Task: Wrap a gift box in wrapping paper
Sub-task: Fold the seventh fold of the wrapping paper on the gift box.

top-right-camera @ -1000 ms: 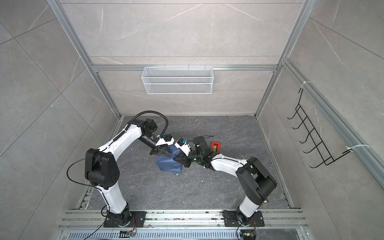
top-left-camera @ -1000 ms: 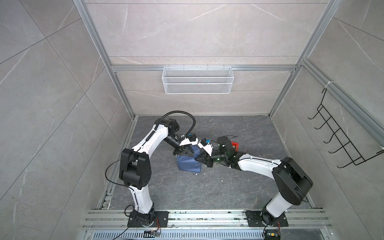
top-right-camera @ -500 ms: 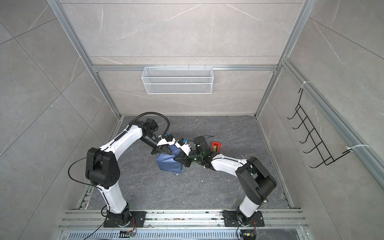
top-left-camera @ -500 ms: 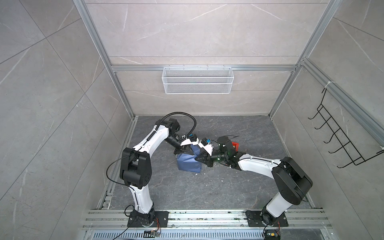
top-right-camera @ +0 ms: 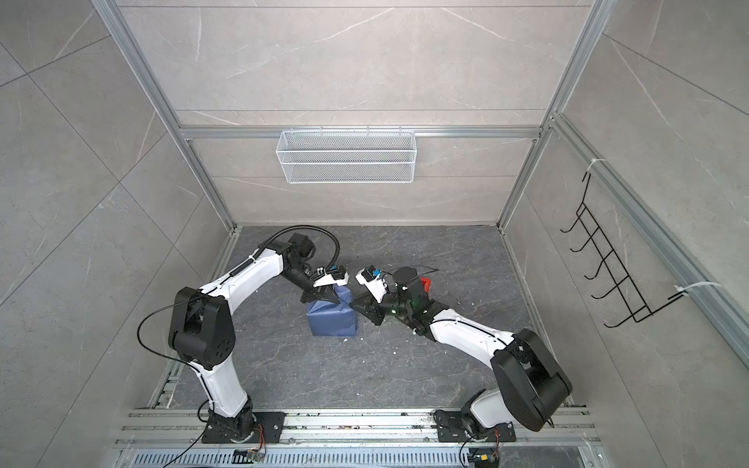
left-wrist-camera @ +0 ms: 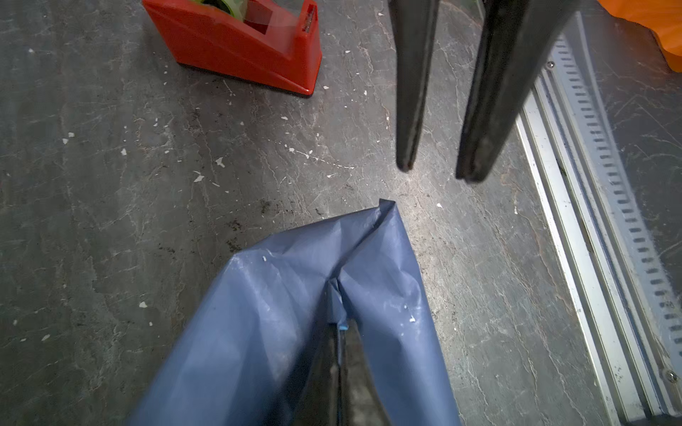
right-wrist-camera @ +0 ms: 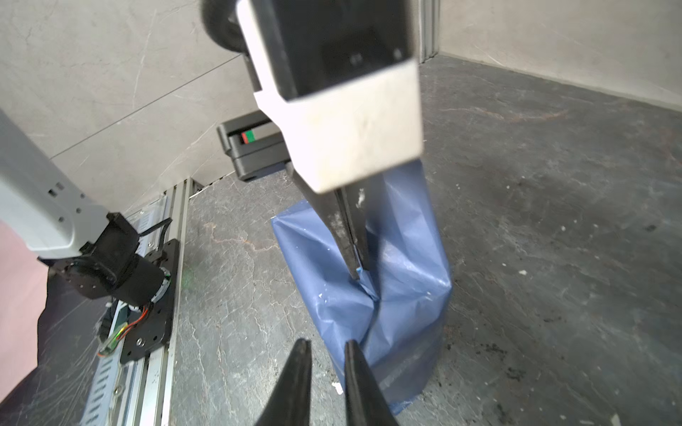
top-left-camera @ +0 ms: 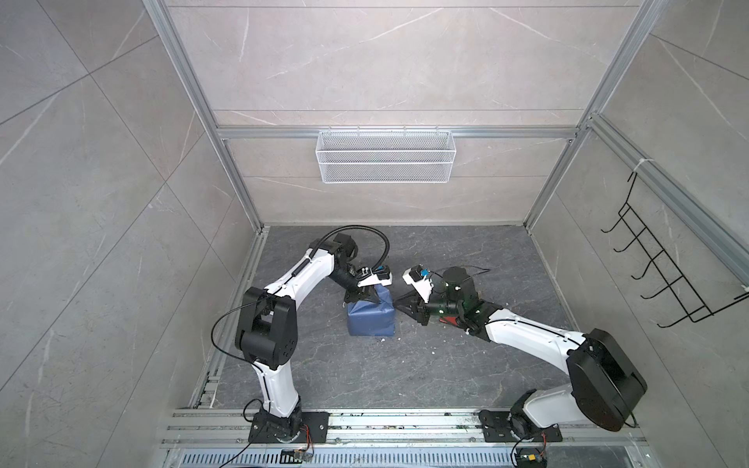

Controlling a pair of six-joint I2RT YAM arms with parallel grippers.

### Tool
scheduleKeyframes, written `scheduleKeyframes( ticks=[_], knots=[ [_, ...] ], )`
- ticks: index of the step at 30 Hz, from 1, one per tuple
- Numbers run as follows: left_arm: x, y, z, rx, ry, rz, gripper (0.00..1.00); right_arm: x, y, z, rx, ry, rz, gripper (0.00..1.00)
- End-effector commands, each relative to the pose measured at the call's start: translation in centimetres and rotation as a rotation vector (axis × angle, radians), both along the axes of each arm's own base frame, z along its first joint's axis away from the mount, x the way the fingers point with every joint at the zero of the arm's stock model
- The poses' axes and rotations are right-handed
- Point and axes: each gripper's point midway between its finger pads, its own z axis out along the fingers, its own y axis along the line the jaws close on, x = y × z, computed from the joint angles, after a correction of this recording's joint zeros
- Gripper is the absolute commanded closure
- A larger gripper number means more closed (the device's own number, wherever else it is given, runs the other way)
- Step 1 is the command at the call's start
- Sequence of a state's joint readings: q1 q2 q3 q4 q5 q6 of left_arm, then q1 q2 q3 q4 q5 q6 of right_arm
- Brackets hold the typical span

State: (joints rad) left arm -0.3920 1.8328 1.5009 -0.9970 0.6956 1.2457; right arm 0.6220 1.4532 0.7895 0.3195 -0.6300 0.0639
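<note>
left gripper (right-wrist-camera: 356, 274) is down on top of the parcel, its jaws pressed together on a small raised fold of the wrapping paper (top-left-camera: 371, 320) – a thin pinch, right at the crease where two flaps meet; the sheet is folded around into a blocky upright bundle standing on the dark table (top-left-camera: 364, 364), near the middle in both top views, dark blue face outward and well creased; the gift box itself can't be seen, the paper covers it all round; right gripper (left-wrist-camera: 437, 171) hangs just beside the bundle on the right arm's side, tips pointed at it, jaws a little apart with bare table and an edge of the blue bundle showing through the gap – nothing held, and not touching the paper as far as the wrist views show; the red tape dispenser (left-wrist-camera: 236, 48) sits on the table beyond the bundle, apart from it, mostly tucked behind the right arm in the top views; small white flecks lie scattered on the table around the parcel.
</note>
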Motion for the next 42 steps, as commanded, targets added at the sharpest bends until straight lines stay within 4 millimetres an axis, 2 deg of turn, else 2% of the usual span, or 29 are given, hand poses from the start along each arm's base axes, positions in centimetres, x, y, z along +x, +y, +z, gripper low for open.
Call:
scheduleKeyframes(
  ticks=[1, 7, 10, 15, 17, 20, 25, 29, 32, 38, 42],
  knots=[
    [0.4, 0.5, -0.8, 0.063, -0.043, 0.032, 1.0, 0.9, 0.5, 0.3, 0.047, 0.012, -0.024, 0.81],
    [-0.4, 0.7, -1.2, 0.083, -0.052, 0.022, 1.0, 1.8, 2.1, 0.7, 0.111, 0.045, 0.003, 0.88],
    [-0.6, 1.0, -1.9, 0.105, -0.059, 0.018, 1.0, 2.2, 2.8, -0.4, 0.107, 0.085, 0.014, 0.93],
    [-0.5, 1.1, -2.0, 0.107, -0.085, 0.026, 1.0, 2.1, 3.9, -0.9, 0.131, 0.118, 0.038, 0.97],
    [-0.5, 1.1, -2.3, 0.107, -0.086, 0.027, 1.0, 2.2, 4.2, -1.9, 0.113, 0.152, 0.04, 1.0],
    [-0.5, 1.0, -1.9, 0.102, -0.075, 0.04, 1.0, 2.3, 4.0, -3.6, 0.067, 0.21, 0.004, 1.0],
    [-0.3, 1.0, -1.5, 0.09, -0.111, 0.048, 1.0, 1.0, 3.6, -6.9, -0.082, 0.248, 0.01, 1.0],
    [-0.4, 0.3, 0.4, 0.039, -0.116, 0.072, 0.93, 0.1, 2.7, -8.8, -0.144, 0.287, -0.01, 1.0],
    [-0.6, -0.1, 1.7, 0.016, -0.135, 0.082, 0.83, -0.1, 2.3, -9.8, -0.194, 0.305, -0.02, 1.0],
    [-2.1, 0.4, 7.1, -0.016, -0.156, 0.111, 0.65, -0.1, 2.2, -9.7, -0.221, 0.295, -0.025, 1.0],
    [-3.9, 0.9, 10.1, -0.038, -0.113, 0.158, 0.62, 0.2, 2.2, -10.0, -0.229, 0.306, -0.036, 1.0]
  ],
)
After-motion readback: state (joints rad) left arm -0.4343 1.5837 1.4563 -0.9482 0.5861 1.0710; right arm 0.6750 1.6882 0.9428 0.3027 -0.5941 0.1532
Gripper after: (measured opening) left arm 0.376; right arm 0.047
